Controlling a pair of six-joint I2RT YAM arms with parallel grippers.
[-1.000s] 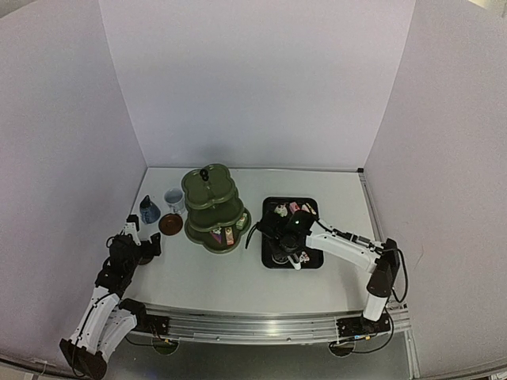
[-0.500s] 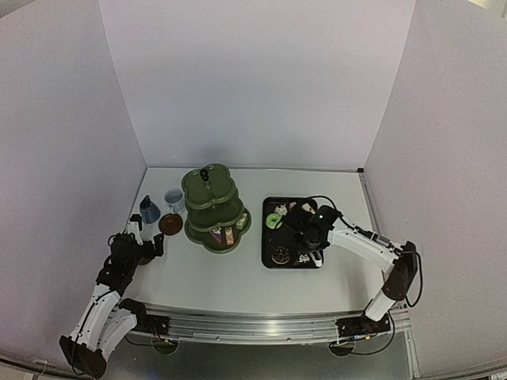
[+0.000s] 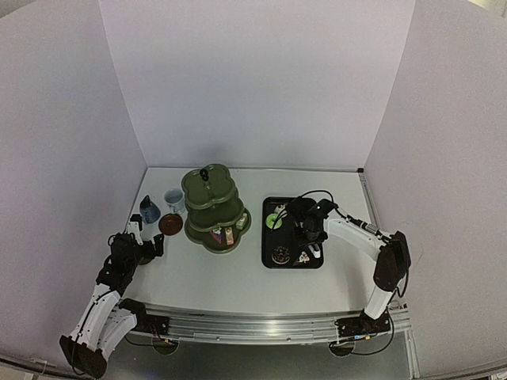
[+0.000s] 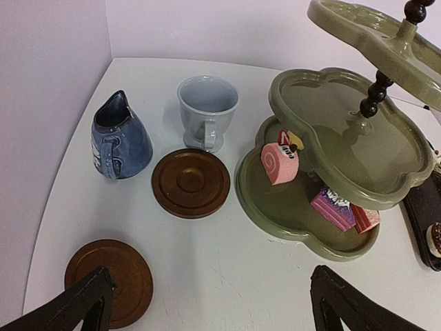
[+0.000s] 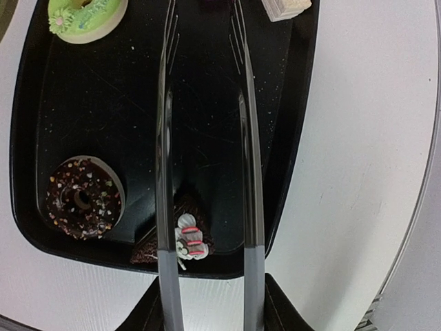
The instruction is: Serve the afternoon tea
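The olive-green three-tier stand (image 3: 212,207) holds a pink roll cake (image 4: 279,162) and a purple cake (image 4: 334,207) on its lowest tier. The dark-blue jug (image 4: 118,138), the pale cup (image 4: 207,110) and two brown saucers (image 4: 191,182) (image 4: 110,279) stand to its left. My left gripper (image 4: 210,303) is open and empty above the table, with the nearer saucer by its left finger. My right gripper (image 5: 207,314) is shut on the tongs (image 5: 165,172), whose arms stand apart over the black tray (image 5: 275,103). On the tray lie a green ring cake (image 5: 86,14), a chocolate ring (image 5: 84,198) and a chocolate wedge (image 5: 182,238).
The tray (image 3: 295,237) lies right of the stand. A pale cake (image 5: 286,7) sits at its far end. White walls close the table on three sides. The right arm's cable loops above the tray.
My right gripper with the tongs has moved from the tray's left front to the right and toward its far part. The left arm has hardly moved.
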